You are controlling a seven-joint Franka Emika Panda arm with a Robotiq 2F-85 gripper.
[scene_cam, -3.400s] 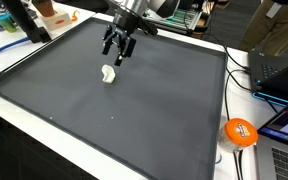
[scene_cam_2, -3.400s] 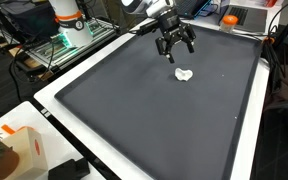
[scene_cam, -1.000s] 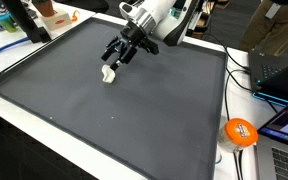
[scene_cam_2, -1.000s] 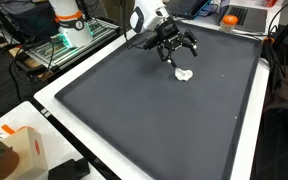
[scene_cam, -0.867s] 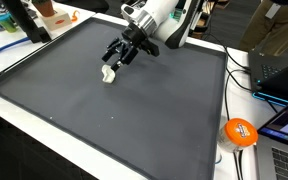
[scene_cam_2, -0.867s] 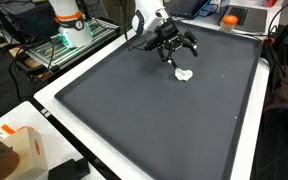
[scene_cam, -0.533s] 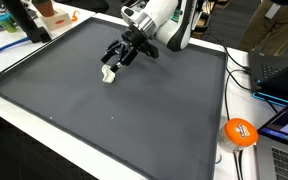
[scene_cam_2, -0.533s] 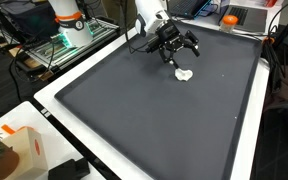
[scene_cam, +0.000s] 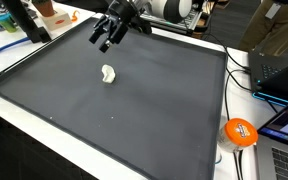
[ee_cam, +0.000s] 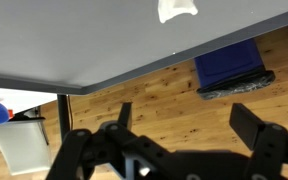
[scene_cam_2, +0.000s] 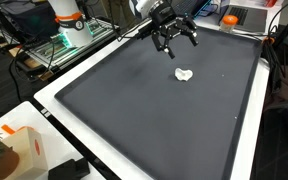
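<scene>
Jaws spread wide and empty, we hover above the arm-side edge of the dark grey surface (scene_cam: 154, 110); the small white crumpled lump (scene_cam: 108, 73) lies below, further inward, untouched.

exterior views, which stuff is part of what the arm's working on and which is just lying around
In hand: open gripper, hanging apart from the small white object; the black mat under it.
Lying about: orange-lidded jar; white-and-orange box.
</scene>
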